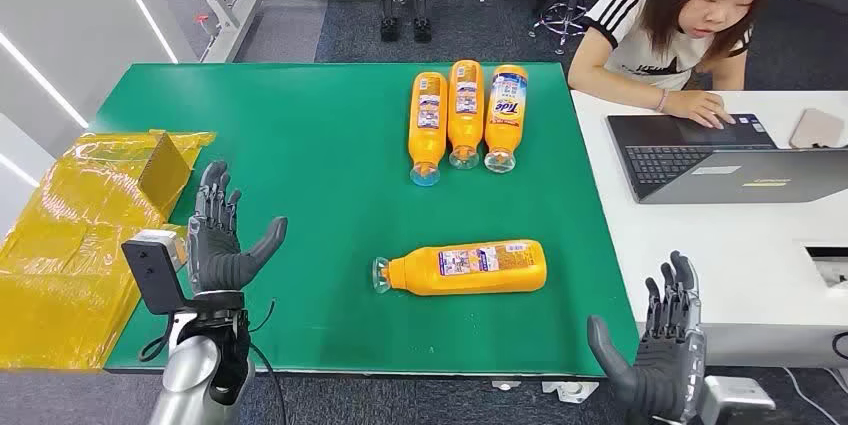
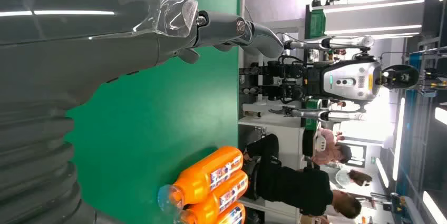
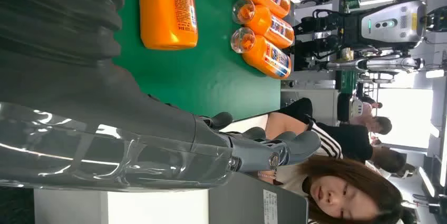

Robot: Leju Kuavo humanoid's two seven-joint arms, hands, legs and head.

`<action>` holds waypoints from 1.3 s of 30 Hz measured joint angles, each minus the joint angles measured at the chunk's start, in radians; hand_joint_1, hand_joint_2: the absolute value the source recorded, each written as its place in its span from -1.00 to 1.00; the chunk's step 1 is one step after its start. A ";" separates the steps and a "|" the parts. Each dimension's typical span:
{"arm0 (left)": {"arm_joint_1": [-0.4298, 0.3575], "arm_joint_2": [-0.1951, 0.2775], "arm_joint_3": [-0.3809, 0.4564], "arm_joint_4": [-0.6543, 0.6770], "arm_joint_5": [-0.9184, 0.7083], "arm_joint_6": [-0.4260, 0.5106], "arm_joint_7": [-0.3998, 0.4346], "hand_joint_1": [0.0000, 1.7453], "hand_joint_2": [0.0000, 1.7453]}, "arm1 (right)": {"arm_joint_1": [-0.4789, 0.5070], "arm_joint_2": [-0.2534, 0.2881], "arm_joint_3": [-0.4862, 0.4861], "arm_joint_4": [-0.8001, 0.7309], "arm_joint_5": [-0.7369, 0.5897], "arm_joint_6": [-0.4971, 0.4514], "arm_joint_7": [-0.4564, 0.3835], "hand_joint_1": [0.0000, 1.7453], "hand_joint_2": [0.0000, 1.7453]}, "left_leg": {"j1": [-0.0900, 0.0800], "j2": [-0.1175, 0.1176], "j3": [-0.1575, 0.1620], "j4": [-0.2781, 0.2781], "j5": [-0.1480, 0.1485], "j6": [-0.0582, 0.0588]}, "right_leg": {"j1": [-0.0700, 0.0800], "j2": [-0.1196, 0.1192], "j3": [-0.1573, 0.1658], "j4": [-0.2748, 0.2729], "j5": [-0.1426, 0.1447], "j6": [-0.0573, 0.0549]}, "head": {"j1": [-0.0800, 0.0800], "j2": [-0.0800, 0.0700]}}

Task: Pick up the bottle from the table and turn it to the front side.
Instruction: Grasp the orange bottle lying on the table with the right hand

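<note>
Table: green top, carrying four orange bottles.

Bottle: orange, clear cap, lying on its side alone on the table's near half, cap pointing toward the left robot hand, small-print label facing up. Touched by neither robot hand. In the right wrist view its base end lies on the green surface, apart from the other three.

Row of three bottles: orange, lying side by side and touching, on the far half of the table beyond the lone bottle, caps pointing toward it. The one nearest the white desk shows a "Tide" label; the other two show small-print labels.

Left robot hand: raised upright over the table's near left part, well apart from the lone bottle, fingers spread, holding nothing.

Right robot hand: upright off the table's near right corner, beside the white desk, fingers spread, holding nothing.

Yellow packaging: crumpled sheet and a box flap, lying at the table's left edge, just beyond the left robot hand.

White desk: adjoining the table's right edge, bearing an open laptop and a pink phone.

Person: seated behind the white desk, one hand on the laptop.
</note>
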 joint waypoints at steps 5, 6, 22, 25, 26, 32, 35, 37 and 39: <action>0.000 -0.007 0.000 0.009 -0.012 0.001 0.000 -1.00 1.00 | 0.000 0.015 -0.006 0.000 0.012 0.018 0.001 -1.00 1.00 | 0.000 0.000 0.000 0.000 0.000 0.000 | 0.000 0.000 0.000 0.000 0.000 0.000 | 0.000 0.000; 0.001 -0.009 0.000 0.010 -0.015 0.001 0.000 -1.00 1.00 | 0.000 0.018 -0.008 0.000 0.014 0.022 0.002 -1.00 1.00 | 0.000 0.000 0.000 0.000 0.000 0.000 | 0.000 0.000 0.000 0.000 0.000 0.000 | 0.000 0.000; 0.000 -0.017 0.004 0.047 -0.078 0.043 0.012 -1.00 1.00 | -0.030 0.037 -0.046 0.006 0.210 0.091 0.100 -1.00 1.00 | 0.000 0.000 0.000 0.000 0.000 0.000 | 0.000 0.000 0.000 0.000 0.000 0.000 | 0.000 0.000; 0.000 -0.020 0.008 0.058 -0.093 0.051 0.012 -1.00 1.00 | -0.066 0.029 -0.047 0.024 0.301 0.106 0.135 -1.00 1.00 | 0.000 0.000 0.000 0.000 0.000 0.000 | 0.000 0.000 0.001 0.000 0.000 0.000 | 0.000 0.000; 0.000 -0.020 0.009 0.062 -0.097 0.052 0.012 -1.00 1.00 | -0.080 0.024 -0.047 0.032 0.321 0.111 0.145 -1.00 1.00 | 0.000 0.000 0.000 0.000 0.000 0.000 | 0.000 0.000 0.001 0.000 0.000 0.000 | 0.000 0.000; -0.001 -0.020 0.014 0.081 -0.112 0.048 0.012 -1.00 1.00 | -0.187 -0.046 -0.033 0.116 0.427 0.161 0.221 -1.00 1.00 | 0.000 0.000 0.000 0.000 0.001 0.001 | 0.000 0.000 0.001 0.000 0.001 0.001 | 0.000 0.000; -0.004 -0.020 0.015 0.093 -0.112 0.047 0.011 -1.00 1.00 | -0.250 -0.088 -0.012 0.178 0.469 0.194 0.261 -1.00 1.00 | 0.000 0.000 0.000 0.000 0.001 0.001 | 0.000 0.000 0.001 0.000 0.001 0.000 | 0.000 0.000; -0.009 -0.019 0.015 0.101 -0.112 0.044 0.011 -1.00 1.00 | -0.303 -0.123 0.018 0.231 0.511 0.244 0.305 -1.00 1.00 | 0.000 0.000 0.000 0.000 0.001 0.001 | 0.000 0.000 0.001 0.000 0.002 0.000 | 0.000 0.000; -0.018 -0.019 0.015 0.111 -0.111 0.039 0.009 -1.00 1.00 | -0.370 -0.166 0.064 0.299 0.548 0.302 0.346 -1.00 1.00 | 0.000 0.001 0.000 0.000 0.002 0.001 | 0.000 0.000 0.001 0.000 0.003 0.000 | 0.000 0.000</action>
